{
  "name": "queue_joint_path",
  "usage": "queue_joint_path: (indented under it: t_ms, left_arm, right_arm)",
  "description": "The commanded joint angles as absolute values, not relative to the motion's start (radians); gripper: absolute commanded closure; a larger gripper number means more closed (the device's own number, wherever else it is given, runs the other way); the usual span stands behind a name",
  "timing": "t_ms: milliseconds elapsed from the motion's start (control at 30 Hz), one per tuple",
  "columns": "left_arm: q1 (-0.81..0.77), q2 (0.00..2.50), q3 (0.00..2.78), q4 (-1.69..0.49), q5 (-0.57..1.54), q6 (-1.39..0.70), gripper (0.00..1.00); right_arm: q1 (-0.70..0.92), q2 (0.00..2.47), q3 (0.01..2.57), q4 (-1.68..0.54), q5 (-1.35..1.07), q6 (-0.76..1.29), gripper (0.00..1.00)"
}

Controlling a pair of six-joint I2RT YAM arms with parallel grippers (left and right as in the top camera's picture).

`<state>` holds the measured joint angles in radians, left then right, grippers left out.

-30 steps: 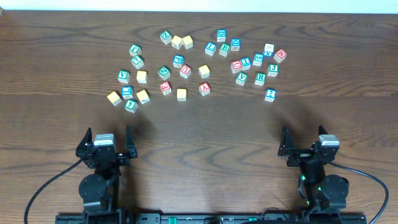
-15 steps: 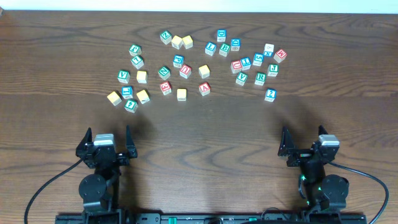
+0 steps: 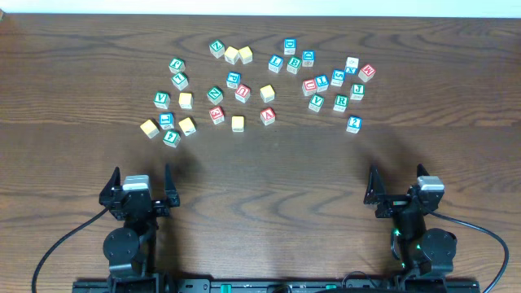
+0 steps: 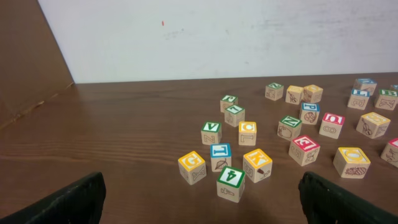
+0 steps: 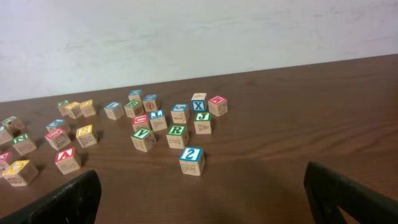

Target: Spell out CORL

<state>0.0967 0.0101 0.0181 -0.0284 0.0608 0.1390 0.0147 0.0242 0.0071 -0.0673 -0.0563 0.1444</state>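
Several wooden letter blocks lie scattered across the far half of the dark wood table (image 3: 269, 187). A green R block (image 3: 340, 102) sits in the right cluster and shows in the right wrist view (image 5: 177, 135). A blue L block (image 3: 275, 63) lies near the middle back. A red block (image 3: 309, 86) beside it seems to bear a C. My left gripper (image 3: 142, 172) is open and empty near the front left; its fingers (image 4: 199, 205) frame bare table. My right gripper (image 3: 397, 174) is open and empty at the front right (image 5: 205, 199).
A green 4 block (image 4: 231, 182) is the nearest block to the left gripper. A blue 2 block (image 5: 191, 160) is nearest the right gripper. A white wall (image 4: 217, 37) stands behind the table's far edge. Cables trail from both grippers.
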Motion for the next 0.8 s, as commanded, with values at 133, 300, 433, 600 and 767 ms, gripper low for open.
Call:
queue_joint_path:
  t_ms: [133,300,433,600,767]
  left_arm:
    - [0.101,0.006,0.004,-0.066,0.059,0.149,0.02]
    - [0.101,0.006,0.004,-0.066,0.059,0.149,0.03]
    - [0.101,0.006,0.004,-0.065,0.059,0.149,0.02]
    - [0.101,0.006,0.004,-0.059,0.060,0.149,0.02]
    - [0.101,0.006,0.004,-0.051,0.060,0.149,0.02]
  right_arm:
    - [0.001,0.020,0.006,-0.071,-0.062,0.141,0.01]
    - [0.001,0.020,0.006,-0.071,-0.062,0.141,0.01]
    - [0.001,0.020,0.006,-0.071,-0.062,0.141,0.01]
    - [0.001,0.020,0.006,-0.071,-0.062,0.141,0.01]
    - [0.001,0.020,0.006,-0.071,-0.062,0.141,0.01]
